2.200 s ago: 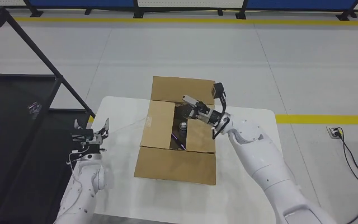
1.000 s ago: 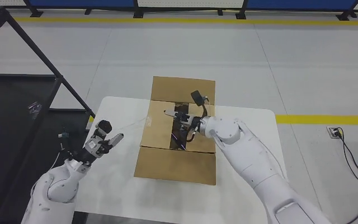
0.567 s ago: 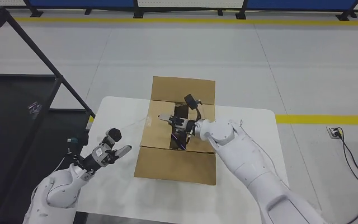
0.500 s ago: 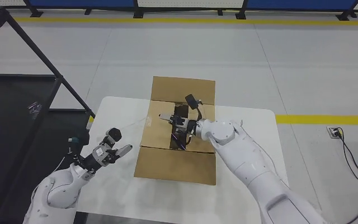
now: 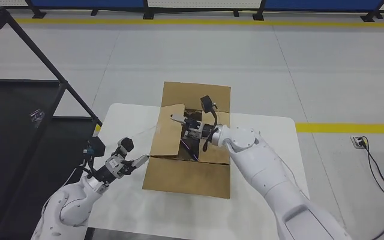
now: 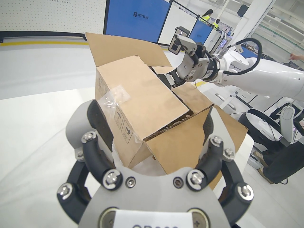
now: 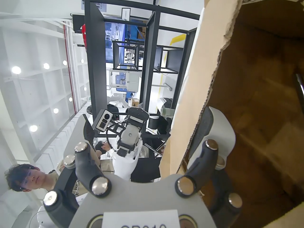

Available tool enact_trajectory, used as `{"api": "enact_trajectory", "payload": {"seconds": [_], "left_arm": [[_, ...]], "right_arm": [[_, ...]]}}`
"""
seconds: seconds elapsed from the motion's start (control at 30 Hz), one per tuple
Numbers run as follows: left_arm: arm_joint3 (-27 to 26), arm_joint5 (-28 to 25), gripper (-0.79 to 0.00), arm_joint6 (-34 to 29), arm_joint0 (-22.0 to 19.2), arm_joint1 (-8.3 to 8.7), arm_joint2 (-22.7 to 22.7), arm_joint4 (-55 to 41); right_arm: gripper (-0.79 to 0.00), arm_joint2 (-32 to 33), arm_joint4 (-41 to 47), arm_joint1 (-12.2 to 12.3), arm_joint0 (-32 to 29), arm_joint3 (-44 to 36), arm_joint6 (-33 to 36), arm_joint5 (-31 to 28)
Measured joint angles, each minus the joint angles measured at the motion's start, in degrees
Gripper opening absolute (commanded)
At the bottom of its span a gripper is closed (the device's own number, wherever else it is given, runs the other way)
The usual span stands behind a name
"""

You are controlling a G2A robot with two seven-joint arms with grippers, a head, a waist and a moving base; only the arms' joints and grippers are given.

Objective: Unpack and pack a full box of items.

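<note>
Cardboard governs the handling here; the box (image 5: 187, 177) sits at the middle of the table (image 5: 126, 120), its far and near flaps folded outward and the inner flap (image 5: 170, 129) on the robot's left side tilted up from the opening; the right gripper (image 5: 181, 120) is at that flap's free edge, jaws spread and straddling the board, one finger against the brown inner face and the other outside, clamped on nothing; the left gripper (image 6: 153, 112) hangs released and empty above the table, just beside the box's near corner. The flap looks light and fairly stiff, yet weak along its crease and ragged at the torn edge; I judge it best taken near the middle of the free edge and swung about the crease rather than pulled, since the box may slide on the smooth tabletop; dark items lie inside, too small to tell, so their weight cannot be judged, and the box is better steadied by its side wall.
</note>
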Motion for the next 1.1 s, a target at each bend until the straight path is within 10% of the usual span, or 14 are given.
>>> {"api": "enact_trajectory", "payload": {"seconds": [0.27,0.7,1.1], "left_arm": [[-1.2,2.8,0.0,1.2,-0.3,-0.03,2.1,7.1],[-1.7,25.6,0.0,7.0,-2.4,-2.04,8.8,12.3],[-1.9,31.7,0.0,7.6,-1.1,-2.29,4.8,5.7]], "right_arm": [[0.0,0.5,2.6,-1.4,0.5,-2.0,-2.7,-0.7],[0.0,-1.5,4.1,-4.5,1.1,-3.4,-3.7,-3.7],[0.0,-1.5,4.4,-6.0,2.9,0.3,-0.6,-7.6]]}}
